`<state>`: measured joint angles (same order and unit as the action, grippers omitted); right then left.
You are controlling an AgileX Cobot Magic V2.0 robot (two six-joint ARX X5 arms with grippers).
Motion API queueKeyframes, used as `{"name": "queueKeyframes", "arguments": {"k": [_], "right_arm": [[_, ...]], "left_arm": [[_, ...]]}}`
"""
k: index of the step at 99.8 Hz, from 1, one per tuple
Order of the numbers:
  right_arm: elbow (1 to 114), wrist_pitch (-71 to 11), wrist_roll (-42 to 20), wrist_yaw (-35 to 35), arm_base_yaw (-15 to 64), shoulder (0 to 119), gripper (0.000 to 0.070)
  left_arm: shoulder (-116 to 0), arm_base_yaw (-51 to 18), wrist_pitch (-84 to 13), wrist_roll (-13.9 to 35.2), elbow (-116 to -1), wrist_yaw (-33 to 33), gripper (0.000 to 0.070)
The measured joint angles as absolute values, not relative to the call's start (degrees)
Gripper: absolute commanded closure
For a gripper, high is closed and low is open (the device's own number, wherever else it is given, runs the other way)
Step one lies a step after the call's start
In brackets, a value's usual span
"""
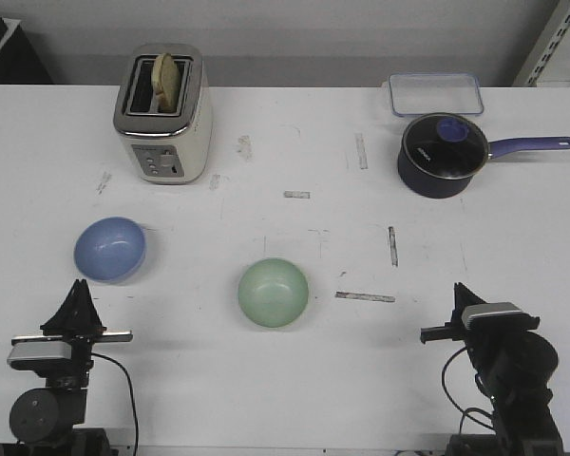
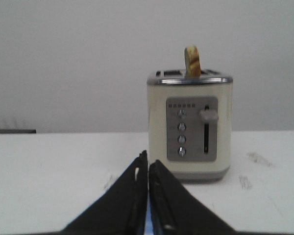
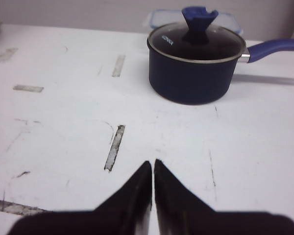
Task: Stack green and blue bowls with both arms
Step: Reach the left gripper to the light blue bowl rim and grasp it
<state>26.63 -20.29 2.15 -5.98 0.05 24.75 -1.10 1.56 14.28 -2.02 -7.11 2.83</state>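
The pale blue bowl [image 1: 109, 249] sits upright on the white table at the left. The pale green bowl [image 1: 273, 292] sits upright near the table's middle, apart from it. My left gripper [image 1: 78, 289] is shut and empty near the front left edge, just in front of the blue bowl; in the left wrist view [image 2: 147, 161] a thin strip of blue shows between its fingers. My right gripper [image 1: 459, 291] is shut and empty near the front right edge, well right of the green bowl; in the right wrist view [image 3: 153, 164] it hangs over bare table.
A cream toaster [image 1: 163, 114] with bread in it stands at the back left, also in the left wrist view [image 2: 190, 127]. A dark blue saucepan [image 1: 445, 154] with lid and long handle stands back right, also in the right wrist view [image 3: 196, 61]. A clear container [image 1: 435, 93] lies behind it.
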Motion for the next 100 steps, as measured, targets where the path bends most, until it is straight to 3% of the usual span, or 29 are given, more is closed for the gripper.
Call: {"name": "queueKeyframes", "arguments": {"k": [28, 51, 69, 84, 100], "right_arm": [[26.6, -20.3, 2.6, -6.0, 0.1, 24.8, 0.07], [26.6, -20.3, 2.7, -6.0, 0.1, 25.2, 0.07], [26.6, -20.3, 2.7, -6.0, 0.1, 26.7, 0.07], [26.6, -20.3, 2.7, -6.0, 0.1, 26.9, 0.07], [26.6, -20.3, 2.7, -6.0, 0.1, 26.9, 0.07]], "left_arm": [[-17.7, 1.6, -4.3, -2.7, -37.3, 3.3, 0.068], [-36.8, 1.6, -18.8, -5.2, -58.8, 12.6, 0.0382], [-48.6, 4.1, -24.1, -5.2, -63.9, 14.7, 0.0167], [-58.2, 6.9, -25.1, -3.8, -63.8, 13.5, 0.0159], [-66.6, 11.7, -28.7, -1.1, -63.8, 3.1, 0.0159]]}}
